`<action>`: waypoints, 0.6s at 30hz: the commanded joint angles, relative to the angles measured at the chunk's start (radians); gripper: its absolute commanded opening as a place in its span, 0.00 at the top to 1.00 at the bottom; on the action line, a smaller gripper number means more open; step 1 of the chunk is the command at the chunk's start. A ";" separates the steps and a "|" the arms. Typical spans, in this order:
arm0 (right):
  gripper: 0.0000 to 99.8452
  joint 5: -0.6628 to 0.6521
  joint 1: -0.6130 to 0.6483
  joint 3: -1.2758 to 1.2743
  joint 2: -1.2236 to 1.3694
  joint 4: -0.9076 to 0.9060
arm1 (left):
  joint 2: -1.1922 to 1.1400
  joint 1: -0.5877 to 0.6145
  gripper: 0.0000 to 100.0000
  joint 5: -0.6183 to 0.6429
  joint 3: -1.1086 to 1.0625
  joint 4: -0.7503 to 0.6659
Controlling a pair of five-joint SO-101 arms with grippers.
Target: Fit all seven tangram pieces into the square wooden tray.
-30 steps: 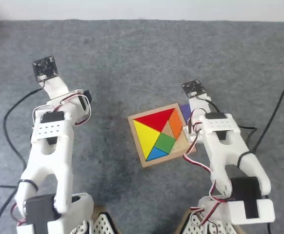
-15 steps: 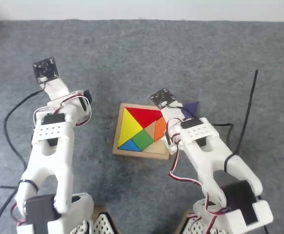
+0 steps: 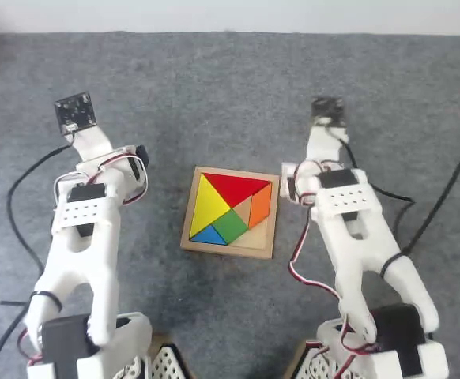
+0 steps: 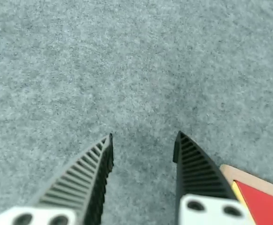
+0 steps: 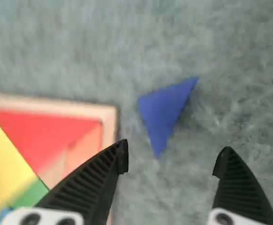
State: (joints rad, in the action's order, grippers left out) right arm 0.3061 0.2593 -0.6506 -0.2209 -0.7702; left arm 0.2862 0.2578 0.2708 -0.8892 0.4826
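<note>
The square wooden tray (image 3: 228, 248) sits on the grey carpet (image 3: 214, 95) between the two arms, turned slightly askew. Inside it lie a red triangle (image 3: 238, 188), a yellow triangle (image 3: 206, 207), a green piece (image 3: 230, 225), an orange piece (image 3: 260, 207) and a light blue triangle (image 3: 208, 234). A pale patch beside the orange one may be bare wood or a tan piece; I can't say which. A dark blue triangle (image 5: 167, 110) lies flat on the carpet just beside the tray's rim, apart from it. The right gripper (image 5: 174, 157) hangs above that triangle, jaws wide open. The left gripper (image 4: 144, 138), jaws also apart, hovers over bare carpet near a tray corner.
</note>
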 commanded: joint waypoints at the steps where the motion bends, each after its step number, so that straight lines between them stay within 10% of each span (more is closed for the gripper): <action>1: 0.69 0.152 -0.030 0.117 0.056 0.082 | 0.034 -0.028 0.79 -0.017 -0.001 -0.014; 18: 0.69 0.295 -0.036 0.463 0.565 0.058 | 0.035 -0.046 0.79 -0.018 -0.013 -0.015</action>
State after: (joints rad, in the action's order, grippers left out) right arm 0.5900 0.2302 -0.2746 0.3222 -0.6859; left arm 0.2862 0.2194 0.2708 -0.9076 0.4826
